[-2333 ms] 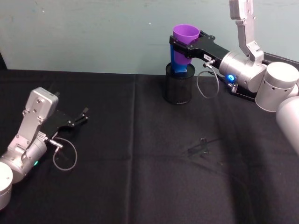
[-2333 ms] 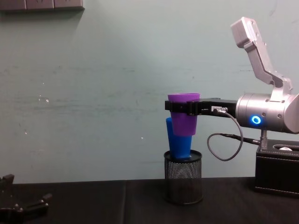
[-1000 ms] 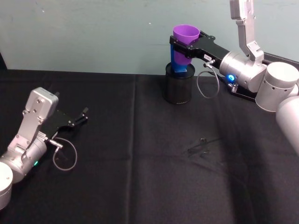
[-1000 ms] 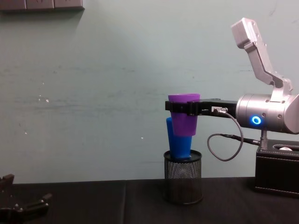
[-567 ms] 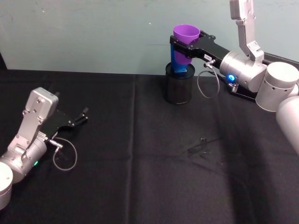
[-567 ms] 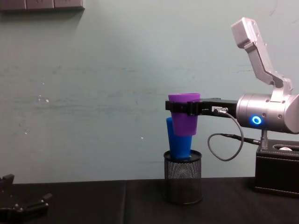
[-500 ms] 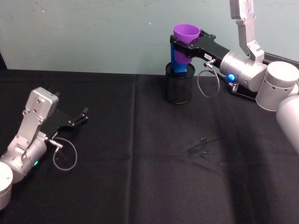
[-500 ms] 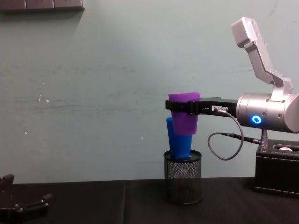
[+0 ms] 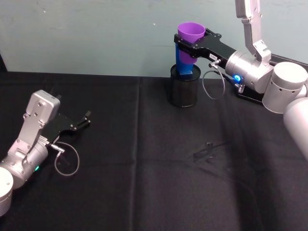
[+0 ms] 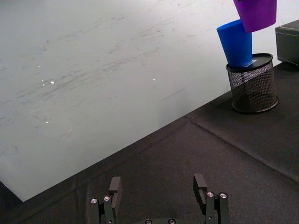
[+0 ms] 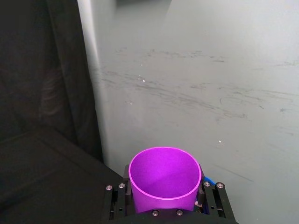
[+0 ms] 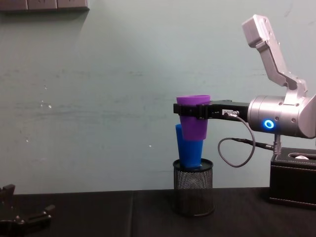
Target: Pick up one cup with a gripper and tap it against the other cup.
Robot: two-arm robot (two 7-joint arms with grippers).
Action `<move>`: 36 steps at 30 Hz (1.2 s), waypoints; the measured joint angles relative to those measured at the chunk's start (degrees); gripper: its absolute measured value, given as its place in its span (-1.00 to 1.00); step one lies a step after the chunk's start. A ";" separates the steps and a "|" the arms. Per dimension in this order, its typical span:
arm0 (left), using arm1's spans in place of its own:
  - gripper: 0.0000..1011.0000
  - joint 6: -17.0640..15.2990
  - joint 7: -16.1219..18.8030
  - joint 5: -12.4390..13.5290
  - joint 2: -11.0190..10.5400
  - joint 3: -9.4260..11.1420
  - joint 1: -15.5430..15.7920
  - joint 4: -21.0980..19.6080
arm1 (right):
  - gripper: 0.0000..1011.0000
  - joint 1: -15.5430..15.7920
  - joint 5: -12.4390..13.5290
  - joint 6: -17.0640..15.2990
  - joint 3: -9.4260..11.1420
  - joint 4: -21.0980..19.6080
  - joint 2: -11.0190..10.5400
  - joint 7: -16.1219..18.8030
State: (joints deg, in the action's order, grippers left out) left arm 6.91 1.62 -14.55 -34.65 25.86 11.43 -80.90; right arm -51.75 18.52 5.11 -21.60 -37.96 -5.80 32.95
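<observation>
Landmark: the black mesh holder [image 9: 183,91], upright on the tabletop [image 9: 144,168].
Blue cup [image 12: 189,148]: base down on the holder's closed top, mouth up, its whole body standing above the holder. Its long axis leans a little off vertical.
Purple cup [image 12: 193,118]: in the air above the holder, upright, mouth up. Its base sits level with the blue cup's upper part.
Right gripper [image 9: 190,45]: above the holder, reaching in level from the robot's right, jaws clamped on the purple cup just under its rim.
Left gripper [image 10: 156,196]: well apart from the holder on the robot's left, low over the tabletop, fingers spread with nothing between them; idle.
Key relation: the blue cup lies just below the held cup and slightly to the robot's left of it. The two outlines overlap in the chest and left wrist views, but whether the walls touch cannot be told.
Nearer arm: the right, already at the holder.
Step in hand: judged as the tap itself, with pick-up done.
Next move: probably a short sideways or downward nudge of the purple base against the blue wall.
Risk: the blue cup rests loosely on top of the holder, so a firm knock may tip it further or shift the holder.
</observation>
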 joint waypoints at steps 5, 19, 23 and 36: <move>0.99 0.00 0.00 0.00 0.00 0.00 0.00 0.00 | 0.47 -0.02 -0.07 -0.10 0.06 0.00 0.12 0.00; 0.99 0.00 0.00 0.00 0.00 0.00 0.00 0.00 | 0.47 0.26 -0.12 -0.75 0.23 -0.56 0.09 -0.03; 0.99 0.00 0.00 0.00 0.00 0.00 0.00 0.00 | 0.47 0.28 -0.11 -0.79 0.28 -0.54 0.08 -0.01; 0.99 0.00 0.00 0.00 0.00 0.00 0.00 0.00 | 0.47 0.28 -0.08 -0.78 0.24 -0.50 0.09 0.01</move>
State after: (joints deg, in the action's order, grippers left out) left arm 6.91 1.62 -14.55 -34.65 25.86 11.43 -80.90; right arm -51.47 18.44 4.33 -21.36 -38.46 -5.72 32.95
